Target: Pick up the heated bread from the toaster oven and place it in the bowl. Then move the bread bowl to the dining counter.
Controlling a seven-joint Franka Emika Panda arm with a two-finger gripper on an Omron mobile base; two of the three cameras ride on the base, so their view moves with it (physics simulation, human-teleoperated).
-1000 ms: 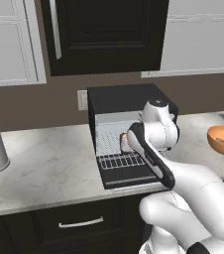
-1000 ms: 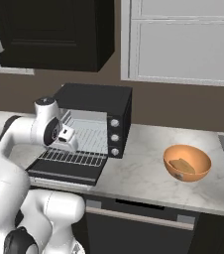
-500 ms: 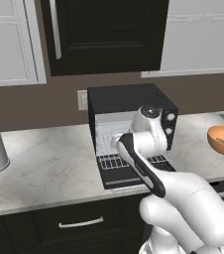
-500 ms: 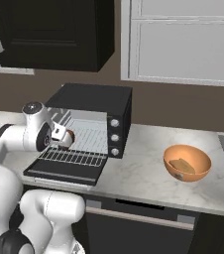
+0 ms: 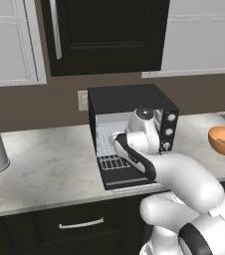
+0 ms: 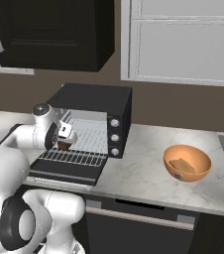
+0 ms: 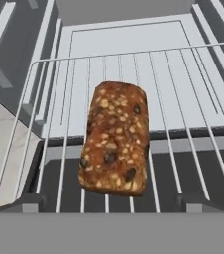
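The heated bread [image 7: 115,139] lies on the wire rack [image 6: 73,157], just in front of the mouth of the toaster oven [image 6: 96,116], above its dropped door. The gripper [image 6: 64,140] is open, not yet holding the bread. The bowl [image 6: 187,162] sits well to the right on the countertop [image 6: 143,178], and something flat already lies inside it. The risk lies in the long swing right. A shallow pinch on a crumbly loaf could let it slip or twist, and a low path could clip the oven's side or the bowl's rim.
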